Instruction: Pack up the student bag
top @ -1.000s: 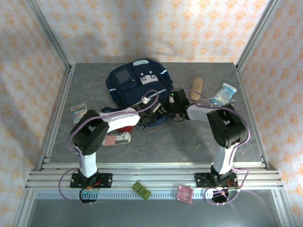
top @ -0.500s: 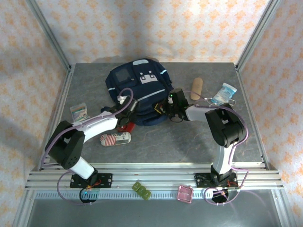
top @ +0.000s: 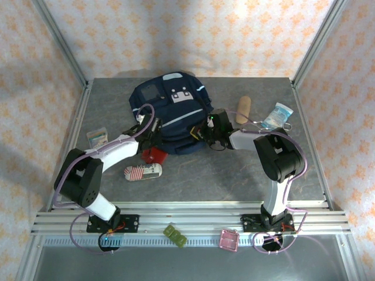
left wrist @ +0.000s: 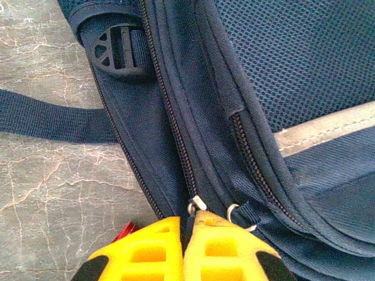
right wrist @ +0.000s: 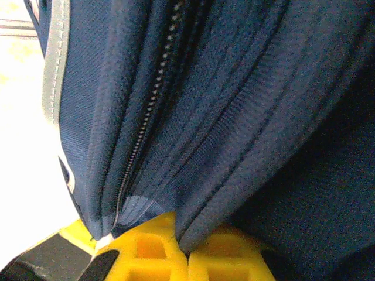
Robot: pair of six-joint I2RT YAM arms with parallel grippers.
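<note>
L gripper (left wrist: 186,227) clenched on zip pull (left wrist: 196,205) of student bag (top: 176,110); R gripper (right wrist: 186,237) pinching its fabric

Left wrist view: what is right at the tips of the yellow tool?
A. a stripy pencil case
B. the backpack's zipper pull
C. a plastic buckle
B: the metal zipper pull of the student bag sits right where the closed fingertips of the left tool meet.

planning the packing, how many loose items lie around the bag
5: small packet far left, red item beside the student bag, striped pouch nearer, tan roll and blue packet on the right. Others may be hidden.
</note>
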